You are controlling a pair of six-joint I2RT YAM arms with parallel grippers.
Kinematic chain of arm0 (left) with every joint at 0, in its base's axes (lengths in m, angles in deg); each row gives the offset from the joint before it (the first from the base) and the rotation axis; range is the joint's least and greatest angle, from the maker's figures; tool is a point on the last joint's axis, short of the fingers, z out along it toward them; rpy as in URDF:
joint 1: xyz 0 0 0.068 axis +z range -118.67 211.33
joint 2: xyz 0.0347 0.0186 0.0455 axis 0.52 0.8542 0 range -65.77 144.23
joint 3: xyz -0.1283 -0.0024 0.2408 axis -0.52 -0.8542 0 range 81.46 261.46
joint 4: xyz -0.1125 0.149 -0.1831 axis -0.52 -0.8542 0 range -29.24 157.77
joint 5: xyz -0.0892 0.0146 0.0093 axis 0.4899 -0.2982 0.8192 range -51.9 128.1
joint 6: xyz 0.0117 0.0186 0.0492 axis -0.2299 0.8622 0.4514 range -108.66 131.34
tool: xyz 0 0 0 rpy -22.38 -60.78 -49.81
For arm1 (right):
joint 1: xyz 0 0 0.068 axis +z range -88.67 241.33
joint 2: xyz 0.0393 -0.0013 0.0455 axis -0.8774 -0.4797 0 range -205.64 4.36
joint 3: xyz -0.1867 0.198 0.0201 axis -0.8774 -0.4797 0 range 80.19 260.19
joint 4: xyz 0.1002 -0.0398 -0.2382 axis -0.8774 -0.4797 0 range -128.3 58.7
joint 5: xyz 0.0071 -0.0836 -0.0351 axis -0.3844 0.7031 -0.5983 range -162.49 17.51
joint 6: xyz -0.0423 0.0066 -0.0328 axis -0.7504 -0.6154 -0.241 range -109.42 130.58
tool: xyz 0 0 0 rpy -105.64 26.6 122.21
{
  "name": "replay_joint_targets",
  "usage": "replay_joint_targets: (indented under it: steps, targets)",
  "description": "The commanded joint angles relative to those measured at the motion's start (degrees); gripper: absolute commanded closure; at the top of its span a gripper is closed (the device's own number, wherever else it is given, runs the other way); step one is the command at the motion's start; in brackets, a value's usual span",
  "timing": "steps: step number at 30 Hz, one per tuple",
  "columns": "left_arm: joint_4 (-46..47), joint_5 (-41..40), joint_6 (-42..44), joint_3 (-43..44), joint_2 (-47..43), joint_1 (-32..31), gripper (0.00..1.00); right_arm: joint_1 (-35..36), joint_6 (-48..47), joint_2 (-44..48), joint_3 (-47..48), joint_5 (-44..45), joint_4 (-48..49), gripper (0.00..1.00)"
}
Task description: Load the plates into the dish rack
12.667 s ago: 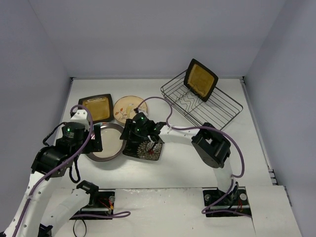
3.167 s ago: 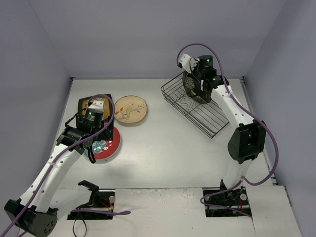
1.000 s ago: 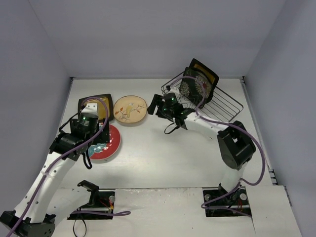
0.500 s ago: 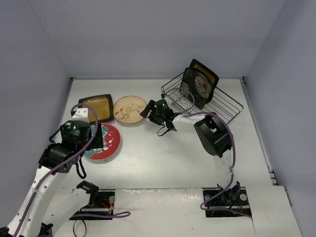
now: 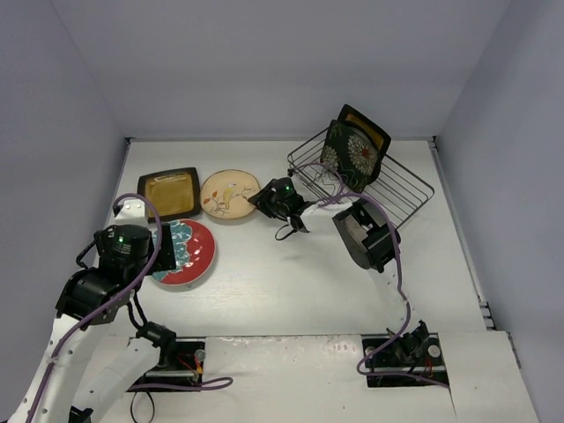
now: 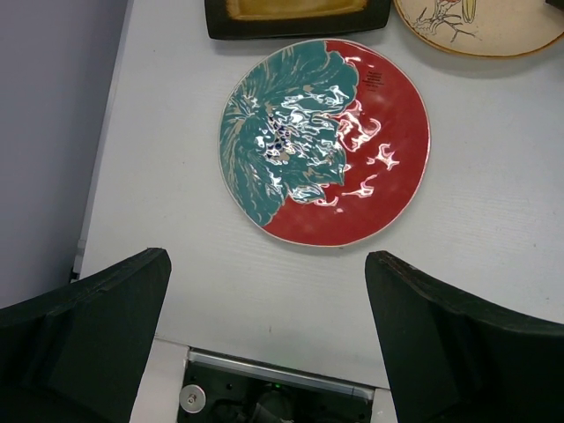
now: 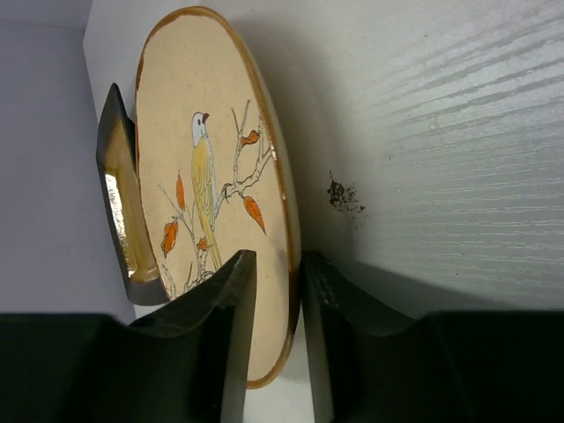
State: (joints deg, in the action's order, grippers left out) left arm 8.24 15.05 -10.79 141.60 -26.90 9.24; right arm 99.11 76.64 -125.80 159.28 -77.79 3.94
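Pinching cream plate (image 7: 207,176), right hand (image 7: 280,269), two plates (image 5: 351,157) in dish rack (image 5: 401,189), three flat (left hand (image 6: 267,254) spread)

A round plate (image 5: 181,253), half teal floral, half glossy red, is pictured at eight o'clock on the white table (image 5: 291,286). At ten o'clock a square amber plate (image 5: 170,192) is rimmed in black; the cream plate (image 5: 229,194) beside it is edged in brown and painted with a yellow bird among orange leaves. At two o'clock, the black wire dish rack (image 5: 403,187) is shown with a dark plate (image 5: 350,156) patterned with white flowers and a dark-rimmed amber plate (image 5: 374,132).
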Motion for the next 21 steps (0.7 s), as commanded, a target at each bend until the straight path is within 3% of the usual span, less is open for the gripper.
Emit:
replay_joint_targets:
  steps: [1,5,6,12,21]
  targets:
    - [1.08,-1.91,0.86,2.44,-0.11,-0.24,0.03,0.28,1.08,-2.99,0.10,1.69,-5.80,0.72]
    - [1.43,-1.83,1.30,2.26,0.06,-0.24,0.03,0.19,0.30,-1.06,-3.23,3.19,-5.01,0.98]
    - [1.61,-1.74,1.56,2.35,0.24,-0.15,0.03,0.19,-0.75,0.34,-3.76,3.45,-5.10,1.00]
    - [3.01,-1.04,2.18,2.35,1.38,-0.24,0.03,0.36,-6.29,10.34,-10.08,5.12,-7.38,1.00]
    - [6.53,1.25,2.36,1.82,3.75,-0.24,0.03,0.36,-26.58,28.37,-12.47,8.55,-15.11,1.00]
